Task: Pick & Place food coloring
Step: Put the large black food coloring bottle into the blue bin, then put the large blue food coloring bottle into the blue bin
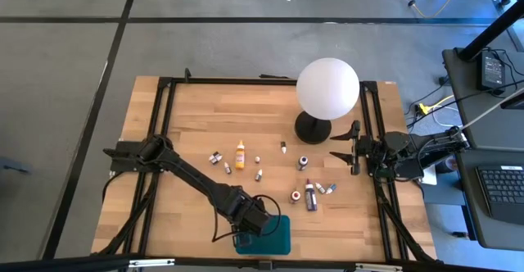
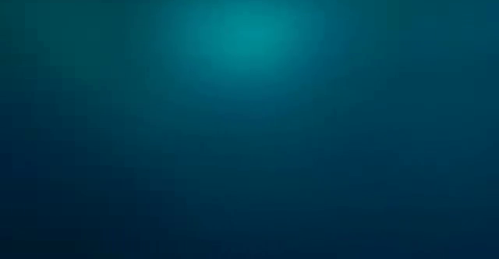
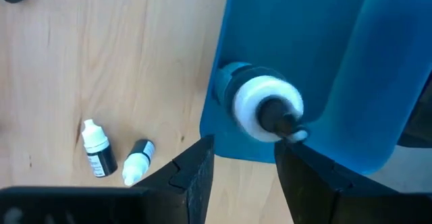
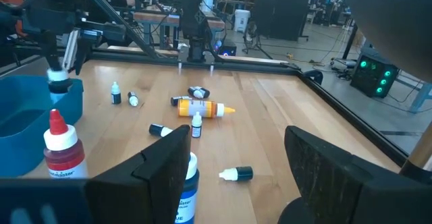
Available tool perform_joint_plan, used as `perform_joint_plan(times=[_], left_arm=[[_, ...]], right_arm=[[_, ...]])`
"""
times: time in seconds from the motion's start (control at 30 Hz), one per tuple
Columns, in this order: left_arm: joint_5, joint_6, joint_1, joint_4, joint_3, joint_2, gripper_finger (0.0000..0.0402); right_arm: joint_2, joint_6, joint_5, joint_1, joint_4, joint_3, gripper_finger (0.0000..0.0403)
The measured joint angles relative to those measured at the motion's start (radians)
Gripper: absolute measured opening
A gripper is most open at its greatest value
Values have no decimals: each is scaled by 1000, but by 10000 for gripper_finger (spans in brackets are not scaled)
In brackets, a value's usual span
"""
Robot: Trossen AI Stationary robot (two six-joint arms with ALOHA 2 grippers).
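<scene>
Bottles of food coloring [image 1: 240, 155] lie scattered mid-tabletop [image 1: 196, 116], awaiting transfer. Left pincer [image 3: 244, 158] hangs over the teal tray [image 3: 378, 62], fingers parted above a white-capped bottle [image 3: 266, 108] there. Right pincer [image 1: 342, 147] waits wide by the globe lamp [image 1: 327, 88]. Workshop benches show behind.

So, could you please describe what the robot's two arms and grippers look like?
Both arms are dark, nearly black, built of slim jointed segments, with black cables trailing from their bases. The left gripper and right gripper each end in two flat, blocky black fingers with angular edges. No markings are visible on them.
</scene>
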Motion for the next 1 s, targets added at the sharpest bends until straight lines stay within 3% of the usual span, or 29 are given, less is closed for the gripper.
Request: perform_joint_plan(times=[0.33, 0.53, 0.67, 0.9, 1.0], left_arm=[[123, 33, 20, -4, -1, -3, 146], [122, 28, 27, -62, -2, -52, 149], [-29, 72, 21, -145, -2, -99, 146], [-497, 107, 6, -208, -2, -137, 150], [-588, 108, 6, -205, -2, -136, 150]], right_arm=[[0, 0, 0, 0, 0, 0, 243], [0, 0, 0, 0, -2, 0, 243], [0, 0, 0, 0, -4, 0, 243], [0, 0, 0, 0, -4, 0, 243], [0, 0, 0, 0, -4, 0, 243]])
